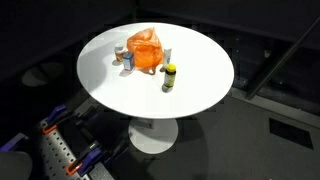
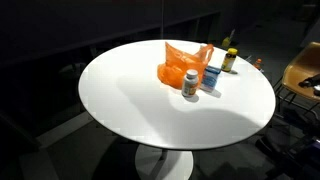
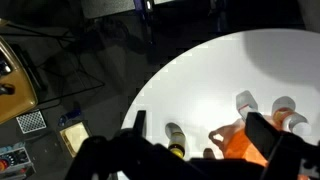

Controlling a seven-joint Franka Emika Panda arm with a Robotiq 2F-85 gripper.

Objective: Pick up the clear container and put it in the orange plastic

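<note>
The clear container [image 2: 211, 74] has a white cap and a blue label. It stands upright on the round white table [image 2: 120, 90], next to the orange plastic bag [image 2: 180, 62]. It also shows in an exterior view [image 1: 128, 61], right of the bag [image 1: 146, 50]. In the wrist view my gripper [image 3: 200, 123] is open and empty, high above the table. The bag [image 3: 240, 146] lies by its right finger. A small capped bottle and a small box stand beyond the bag.
An orange pill bottle with a white cap [image 2: 190, 83] stands beside the small blue box. A yellow-and-black bottle [image 1: 169, 77] stands apart near the table edge and shows between my fingers in the wrist view [image 3: 175, 140]. A chair [image 2: 305, 70] stands off the table.
</note>
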